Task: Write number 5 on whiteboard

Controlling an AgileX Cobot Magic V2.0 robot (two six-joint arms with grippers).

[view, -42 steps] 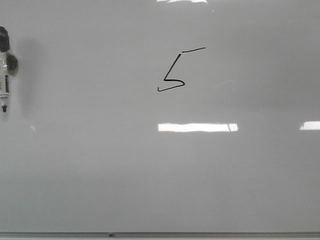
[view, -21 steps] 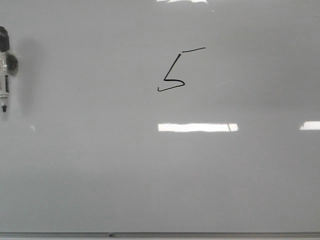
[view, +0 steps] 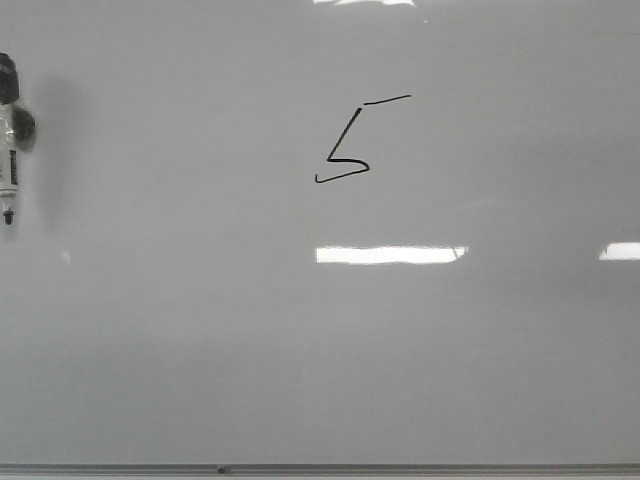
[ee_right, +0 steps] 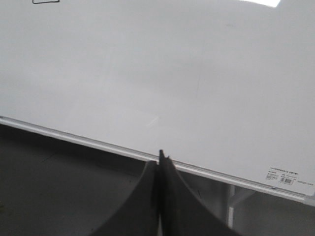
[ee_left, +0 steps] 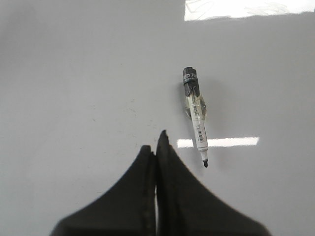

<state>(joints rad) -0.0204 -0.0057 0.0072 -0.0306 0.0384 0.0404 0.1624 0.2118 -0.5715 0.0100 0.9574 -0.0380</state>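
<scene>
Black number 5 [view: 355, 140] sits mid-whiteboard [view: 300, 350] (marker [ee_left: 195, 114] lies beside pressed-together left jaws).

A small, thin black 5 [view: 350, 143] sits slightly above the middle of the whiteboard [view: 200, 350]: slanted stem, angular base, short separate top stroke. The board is glossy, pale grey, with a thin grey frame along its lower edge.
</scene>
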